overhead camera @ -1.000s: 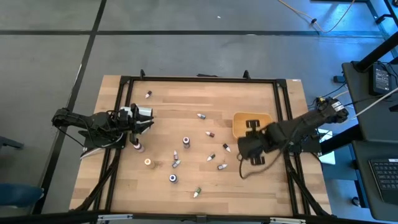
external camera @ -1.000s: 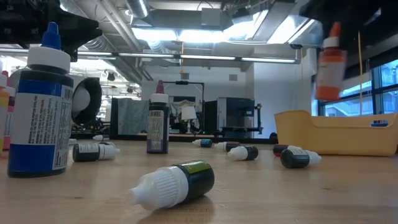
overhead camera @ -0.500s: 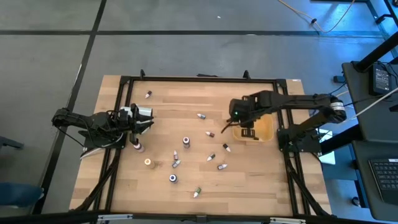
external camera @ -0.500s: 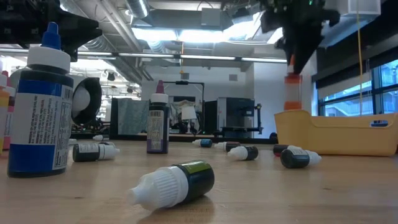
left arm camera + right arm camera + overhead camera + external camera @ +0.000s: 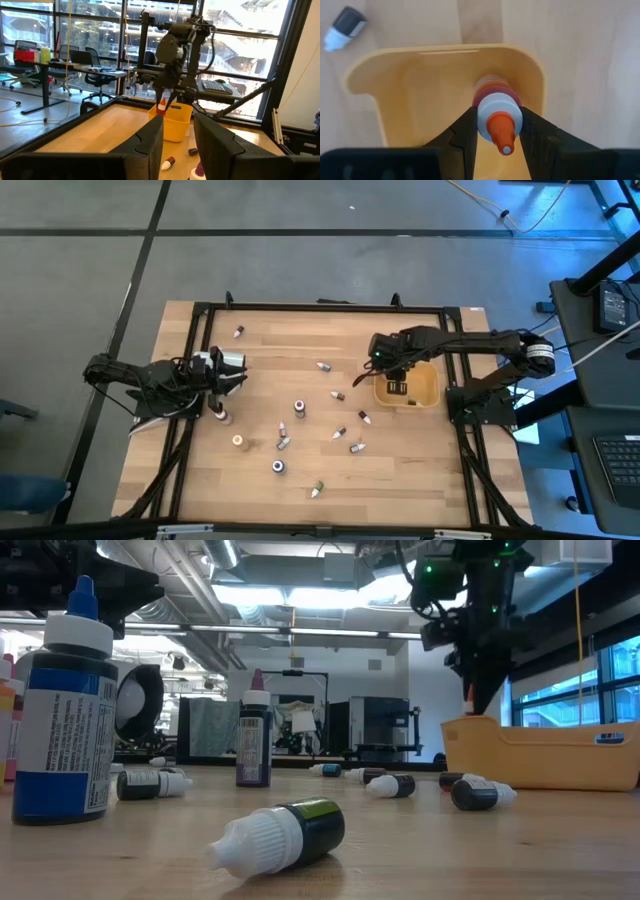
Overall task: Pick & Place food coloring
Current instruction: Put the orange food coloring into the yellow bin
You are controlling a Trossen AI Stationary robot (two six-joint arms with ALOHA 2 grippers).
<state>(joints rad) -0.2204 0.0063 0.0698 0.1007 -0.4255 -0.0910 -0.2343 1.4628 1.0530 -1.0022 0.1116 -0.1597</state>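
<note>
Your right gripper point(image 5: 496, 131) hangs over the tan tray point(image 5: 425, 392) at centre right of the high view, fingers clamped on an orange-capped dropper bottle point(image 5: 496, 107) with a white collar and red body, inside the tray's walls. Loose bottles point(image 5: 299, 408) lie scattered across the table point(image 5: 270, 350), one dark one point(image 5: 342, 26) just outside the tray. Your left gripper point(image 5: 238, 370) waits at the left edge, fingers slightly apart and empty.
</note>
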